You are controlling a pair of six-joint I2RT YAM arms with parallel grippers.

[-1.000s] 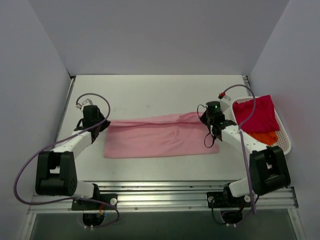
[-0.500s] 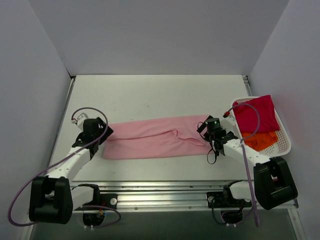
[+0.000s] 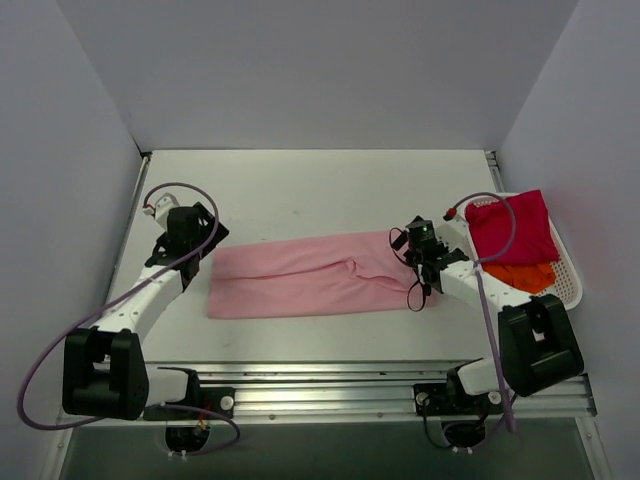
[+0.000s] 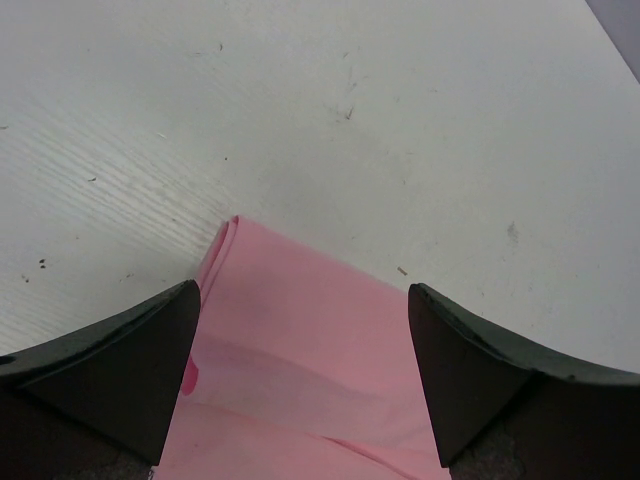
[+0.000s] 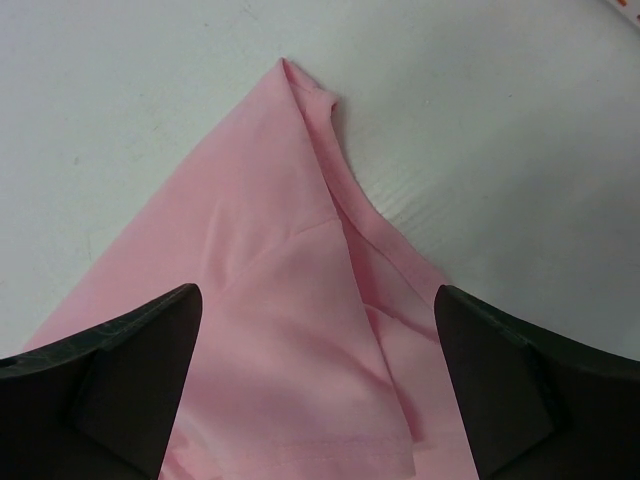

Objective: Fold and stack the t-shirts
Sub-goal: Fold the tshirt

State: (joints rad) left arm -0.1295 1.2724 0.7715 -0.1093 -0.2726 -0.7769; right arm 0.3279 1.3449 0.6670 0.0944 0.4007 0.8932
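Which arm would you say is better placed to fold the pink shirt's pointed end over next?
Right, most likely. The right hand hangs open directly above the pointed end of the pink shirt, whereas the left hand, also open, sits over the opposite end.

You have a white desk (image 3: 300,190), flecked with small dark specks. On it the pink shirt (image 3: 300,282) lies flat as a long folded band running left to right, and a white basket (image 3: 572,284) sits at the right edge.
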